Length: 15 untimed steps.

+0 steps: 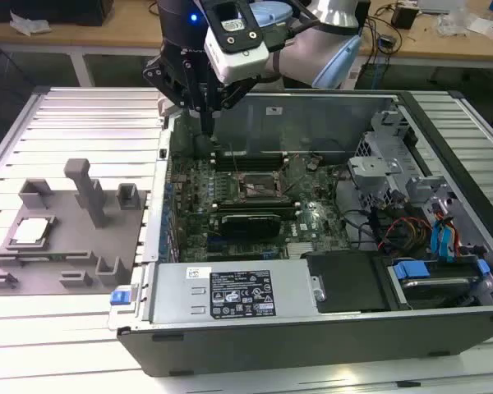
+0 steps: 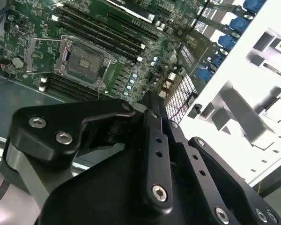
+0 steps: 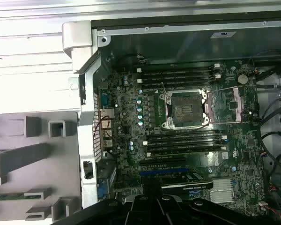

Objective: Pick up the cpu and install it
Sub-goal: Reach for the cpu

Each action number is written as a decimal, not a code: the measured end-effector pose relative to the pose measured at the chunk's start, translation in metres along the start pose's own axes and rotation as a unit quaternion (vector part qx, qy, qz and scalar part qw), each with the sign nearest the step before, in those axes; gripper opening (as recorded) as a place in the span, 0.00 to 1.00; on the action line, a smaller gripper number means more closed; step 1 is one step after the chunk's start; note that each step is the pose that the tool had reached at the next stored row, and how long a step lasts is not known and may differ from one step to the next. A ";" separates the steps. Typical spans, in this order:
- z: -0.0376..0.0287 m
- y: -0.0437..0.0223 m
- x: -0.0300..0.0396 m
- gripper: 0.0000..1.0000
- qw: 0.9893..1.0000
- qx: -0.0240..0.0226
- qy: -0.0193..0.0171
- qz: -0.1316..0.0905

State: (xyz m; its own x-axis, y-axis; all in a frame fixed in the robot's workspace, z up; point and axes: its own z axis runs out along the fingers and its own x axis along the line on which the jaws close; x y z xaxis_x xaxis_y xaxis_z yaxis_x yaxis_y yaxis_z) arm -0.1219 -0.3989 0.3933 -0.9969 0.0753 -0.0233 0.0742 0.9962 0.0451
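Note:
The cpu (image 1: 30, 231), a small pale silver square, lies flat in a recess of the grey tray (image 1: 74, 250) at the exterior view's left. My gripper (image 1: 207, 123) hangs shut and empty above the far left edge of the open computer case (image 1: 312, 107), well away from the cpu. The motherboard socket (image 1: 259, 190) sits open in the middle of the green board. Both wrist views show the socket (image 3: 186, 108) (image 2: 84, 58) with its metal load plate (image 3: 229, 104) flipped aside. The gripper's black body (image 2: 152, 101) (image 3: 152, 201) stands over the case's side wall.
Upright blocks (image 1: 86, 189) rise from the grey tray. Inside the case are memory slots (image 3: 178, 75), a power supply (image 1: 230, 291), drive cages (image 1: 378, 164) and loose cables (image 1: 403, 230). A slatted metal table (image 1: 66, 115) carries everything.

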 end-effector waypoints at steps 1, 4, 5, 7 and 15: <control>0.0000 0.0000 0.0000 0.11 1.000 0.000 0.000 0.000; 0.0000 0.0000 0.0000 0.11 1.000 0.000 0.000 0.000; 0.0000 0.0000 0.0000 0.11 1.000 0.000 0.000 0.000; 0.0000 0.0000 0.0000 0.11 1.000 0.000 0.000 0.000; -0.0003 -0.0006 0.0087 0.11 1.000 0.000 0.000 0.000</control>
State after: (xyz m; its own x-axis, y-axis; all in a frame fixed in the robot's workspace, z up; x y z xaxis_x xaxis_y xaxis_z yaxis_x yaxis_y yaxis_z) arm -0.1306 -0.3988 0.3933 -0.9969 0.0754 -0.0233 0.0743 0.9962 0.0456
